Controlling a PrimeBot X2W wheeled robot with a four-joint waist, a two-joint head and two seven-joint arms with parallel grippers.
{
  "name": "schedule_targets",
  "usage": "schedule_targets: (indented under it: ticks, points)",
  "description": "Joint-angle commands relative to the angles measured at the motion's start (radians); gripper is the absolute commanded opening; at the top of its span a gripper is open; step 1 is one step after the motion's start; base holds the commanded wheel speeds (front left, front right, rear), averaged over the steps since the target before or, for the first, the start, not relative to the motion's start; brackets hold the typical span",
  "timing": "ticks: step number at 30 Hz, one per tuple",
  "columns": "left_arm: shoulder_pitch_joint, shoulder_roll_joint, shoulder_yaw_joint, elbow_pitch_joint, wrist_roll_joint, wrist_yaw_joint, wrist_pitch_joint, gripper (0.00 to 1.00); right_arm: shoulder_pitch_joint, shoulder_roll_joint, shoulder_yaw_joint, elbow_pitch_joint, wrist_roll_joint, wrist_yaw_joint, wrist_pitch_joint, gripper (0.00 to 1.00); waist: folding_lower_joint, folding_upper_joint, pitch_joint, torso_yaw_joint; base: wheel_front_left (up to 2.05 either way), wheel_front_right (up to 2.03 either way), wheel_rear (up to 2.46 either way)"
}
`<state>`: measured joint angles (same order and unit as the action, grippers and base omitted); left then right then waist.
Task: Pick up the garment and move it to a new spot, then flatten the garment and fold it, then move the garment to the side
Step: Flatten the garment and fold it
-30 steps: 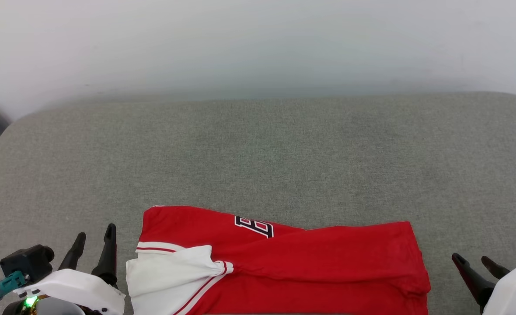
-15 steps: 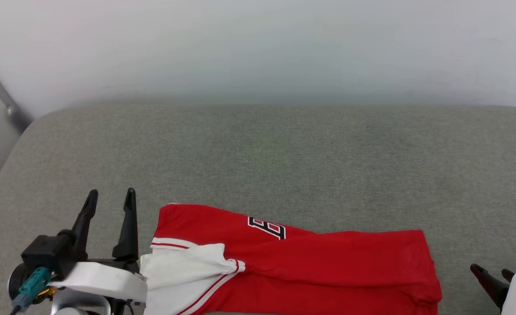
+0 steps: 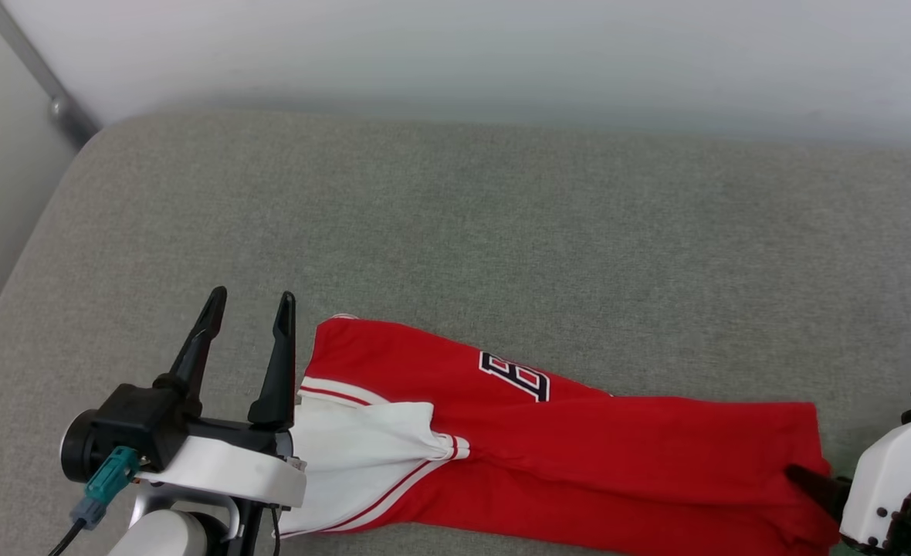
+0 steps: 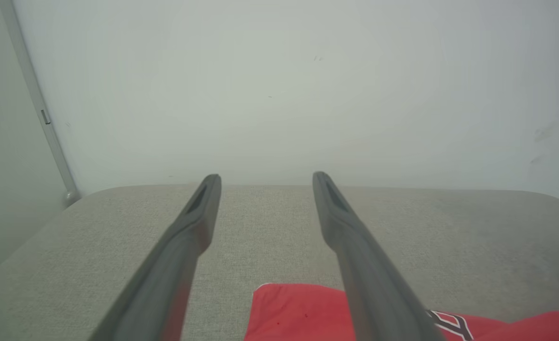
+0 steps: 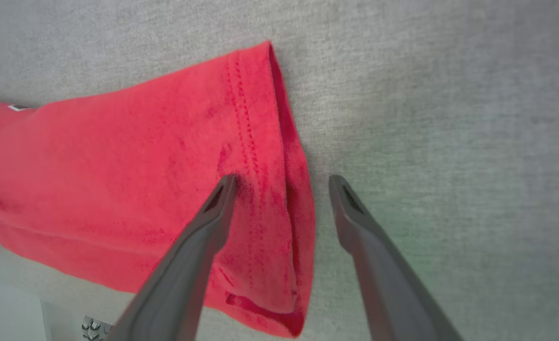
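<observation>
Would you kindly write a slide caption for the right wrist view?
Right gripper, jaws open, straddling one stitched edge of the red garment on the grey cushion.

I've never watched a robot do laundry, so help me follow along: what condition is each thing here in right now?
garment: lying on the grey cushion, loosely folded into a long strip, white sleeve on top.
left gripper: open, empty, beside the garment's sleeve end.
right gripper: open, fingers straddling the garment's hem edge, not closed on it.
</observation>
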<state>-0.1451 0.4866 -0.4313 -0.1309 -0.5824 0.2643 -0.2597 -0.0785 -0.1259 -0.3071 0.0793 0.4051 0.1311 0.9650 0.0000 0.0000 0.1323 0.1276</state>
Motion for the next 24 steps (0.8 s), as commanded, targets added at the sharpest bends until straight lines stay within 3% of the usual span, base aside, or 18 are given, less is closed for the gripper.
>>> schedule_targets:
  ticks: [1,8,9,10,11,24]
  points:
    - [-0.011,-0.009,-0.001,0.007,0.010,-0.005,-0.005,1.00,-0.015,0.008,0.004,0.025,0.012,-0.001,0.000,1.00,0.0000,0.0000,0.023,0.016,0.00,0.00,0.00]
    - [-0.025,-0.027,-0.004,0.034,0.012,-0.020,-0.006,1.00,-0.016,0.035,0.031,0.163,0.050,-0.001,0.001,1.00,0.0000,0.0000,0.036,0.022,0.00,0.00,0.00]
    - [-0.026,-0.029,-0.005,0.040,0.012,-0.024,-0.006,1.00,-0.014,0.039,0.038,0.177,0.058,-0.001,0.000,0.84,0.0000,0.0000,0.035,0.021,0.00,0.00,0.00]
    - [-0.027,-0.030,-0.006,0.045,0.014,-0.026,-0.006,1.00,-0.016,0.042,0.044,0.187,0.064,-0.001,-0.002,0.34,0.0000,0.0000,0.034,0.019,0.00,0.00,0.00]
    - [-0.029,-0.031,-0.007,0.051,0.015,-0.028,-0.006,1.00,-0.019,0.042,0.051,0.194,0.069,-0.001,-0.005,0.00,0.0000,0.0000,0.032,0.017,0.00,0.00,0.00]
    - [-0.001,-0.010,-0.003,0.073,0.016,-0.011,0.000,1.00,-0.086,-0.057,0.090,0.145,0.135,-0.001,-0.038,0.00,0.0000,0.0000,-0.010,-0.023,0.00,0.00,0.00]
